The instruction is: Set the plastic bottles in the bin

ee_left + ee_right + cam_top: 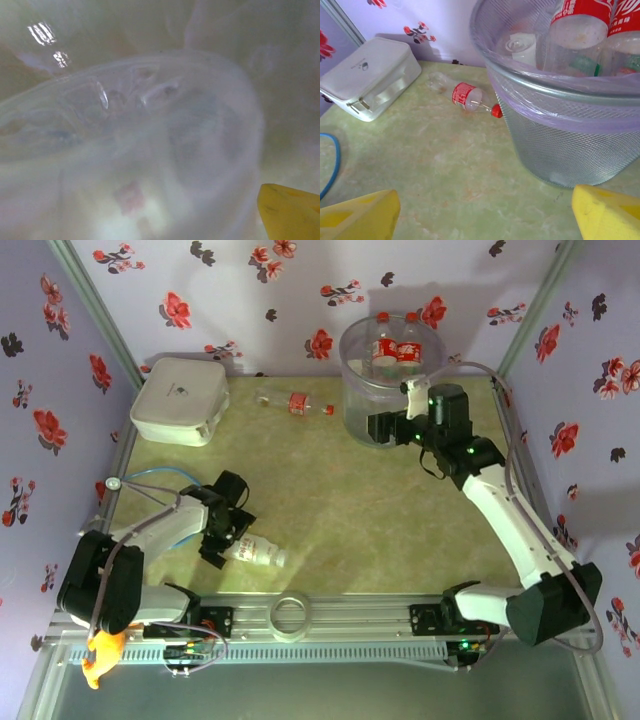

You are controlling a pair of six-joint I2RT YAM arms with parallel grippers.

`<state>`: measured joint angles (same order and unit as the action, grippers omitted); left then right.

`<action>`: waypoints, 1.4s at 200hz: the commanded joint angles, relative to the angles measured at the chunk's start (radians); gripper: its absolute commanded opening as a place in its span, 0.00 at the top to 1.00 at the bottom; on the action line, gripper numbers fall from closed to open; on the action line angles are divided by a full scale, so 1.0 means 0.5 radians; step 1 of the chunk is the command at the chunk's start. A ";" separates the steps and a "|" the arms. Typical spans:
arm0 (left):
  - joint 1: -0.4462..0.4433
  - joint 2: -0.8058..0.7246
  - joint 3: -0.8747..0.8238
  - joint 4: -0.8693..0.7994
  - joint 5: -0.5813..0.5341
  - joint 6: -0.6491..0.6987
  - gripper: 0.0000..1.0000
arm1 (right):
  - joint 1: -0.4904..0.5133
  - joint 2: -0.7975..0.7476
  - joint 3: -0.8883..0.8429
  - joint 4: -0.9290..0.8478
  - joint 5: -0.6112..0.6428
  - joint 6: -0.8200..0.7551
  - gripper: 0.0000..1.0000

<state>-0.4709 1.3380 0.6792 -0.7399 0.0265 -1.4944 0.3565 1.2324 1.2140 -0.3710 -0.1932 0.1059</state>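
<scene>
Close against left wrist lens: blurred clear bottle [150, 150], yellow fingertip [290, 212] at lower right. Top view, lower left: left hand [225, 548] set about left end of that bottle, lying on counter [340, 520]; still wide open, not yet clenched. Step judged: pickup of this bottle. Next: firm squeeze, lift, carry to bin [343, 350] at upper right. Right hand [482, 212] spread wide, empty, beside bin; red-capped bottle [467, 96] on counter left of bin, apart from both hands.

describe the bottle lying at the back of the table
On the table, find the tall translucent bin far right and the flat white box far left. Between them lies a clear bottle on its side, red-labelled and red-capped, unlike the white-labelled bottle at the near edge.
</scene>
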 commanded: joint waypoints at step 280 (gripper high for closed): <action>0.009 0.109 0.417 0.567 0.289 0.294 0.41 | 0.878 0.972 -0.172 0.429 -0.741 0.574 0.12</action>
<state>-0.4721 1.3819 0.8825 -0.5201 0.1116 -1.4014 0.7696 1.6836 1.1107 -0.2237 -0.5037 0.3782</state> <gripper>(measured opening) 0.603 0.872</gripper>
